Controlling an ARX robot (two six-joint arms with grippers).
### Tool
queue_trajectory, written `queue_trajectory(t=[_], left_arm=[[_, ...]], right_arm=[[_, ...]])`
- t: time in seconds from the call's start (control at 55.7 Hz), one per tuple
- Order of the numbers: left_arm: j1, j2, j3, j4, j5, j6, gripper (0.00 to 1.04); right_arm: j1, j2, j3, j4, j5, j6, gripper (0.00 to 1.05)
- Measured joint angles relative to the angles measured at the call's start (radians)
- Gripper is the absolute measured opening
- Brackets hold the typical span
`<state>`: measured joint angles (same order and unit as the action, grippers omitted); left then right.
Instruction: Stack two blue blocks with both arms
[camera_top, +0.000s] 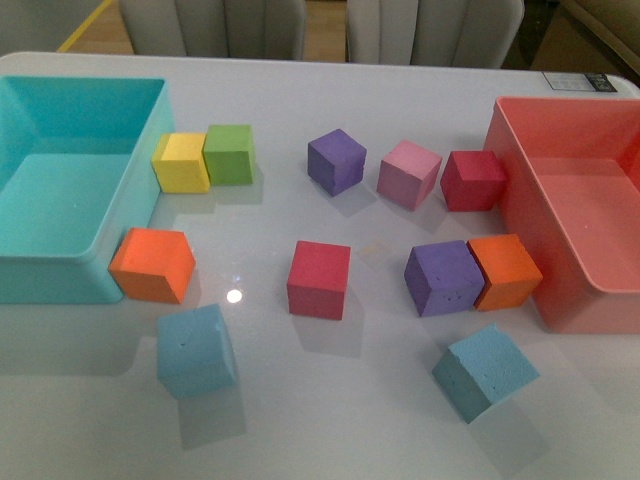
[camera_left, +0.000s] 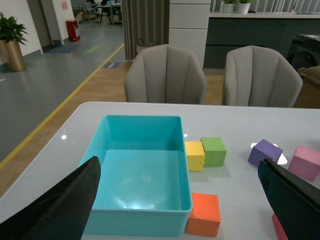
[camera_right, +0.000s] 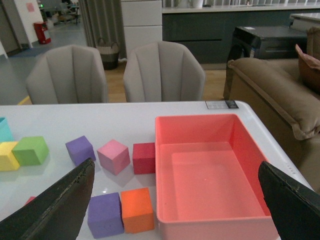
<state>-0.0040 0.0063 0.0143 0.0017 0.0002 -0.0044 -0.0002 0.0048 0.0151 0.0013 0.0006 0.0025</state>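
Two light blue blocks lie apart near the table's front edge in the front view: one at the front left (camera_top: 195, 350), one tilted at the front right (camera_top: 487, 372). Neither arm shows in the front view. My left gripper (camera_left: 179, 167) is open, and its black fingers (camera_left: 60, 210) frame the turquoise bin. My right gripper (camera_right: 176, 167) is open, and its fingers (camera_right: 55, 210) frame the salmon bin. Both hang above the table, holding nothing. No blue block shows in either wrist view.
A turquoise bin (camera_top: 50, 280) stands at the left, a salmon bin (camera_top: 580, 300) at the right. Between them lie yellow (camera_top: 180, 162), green (camera_top: 229, 153), purple (camera_top: 336, 160), pink (camera_top: 409, 173), red (camera_top: 319, 279) and orange (camera_top: 152, 264) cubes. Chairs stand behind the table.
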Motion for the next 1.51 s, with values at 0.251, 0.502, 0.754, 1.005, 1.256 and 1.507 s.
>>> queue_trajectory(t=[0.251, 0.502, 0.754, 1.005, 1.256, 1.507], left_arm=[[0.000, 0.000, 0.000, 0.000, 0.000, 0.000, 0.96], [0.000, 0.000, 0.000, 0.000, 0.000, 0.000, 0.96], [0.000, 0.000, 0.000, 0.000, 0.000, 0.000, 0.96], [0.000, 0.000, 0.000, 0.000, 0.000, 0.000, 0.96], [0.000, 0.000, 0.000, 0.000, 0.000, 0.000, 0.96], [0.000, 0.000, 0.000, 0.000, 0.000, 0.000, 0.96]], right_arm=[[0.000, 0.000, 0.000, 0.000, 0.000, 0.000, 0.96], [0.000, 0.000, 0.000, 0.000, 0.000, 0.000, 0.96], [0.000, 0.000, 0.000, 0.000, 0.000, 0.000, 0.96], [0.254, 0.564, 0.112, 0.010, 0.203, -0.004, 0.96], [0.347, 1.260, 0.254, 0.334, 0.109, -0.078, 0.96], [0.377, 1.730, 0.420, 0.352, 0.083, -0.052, 0.96]])
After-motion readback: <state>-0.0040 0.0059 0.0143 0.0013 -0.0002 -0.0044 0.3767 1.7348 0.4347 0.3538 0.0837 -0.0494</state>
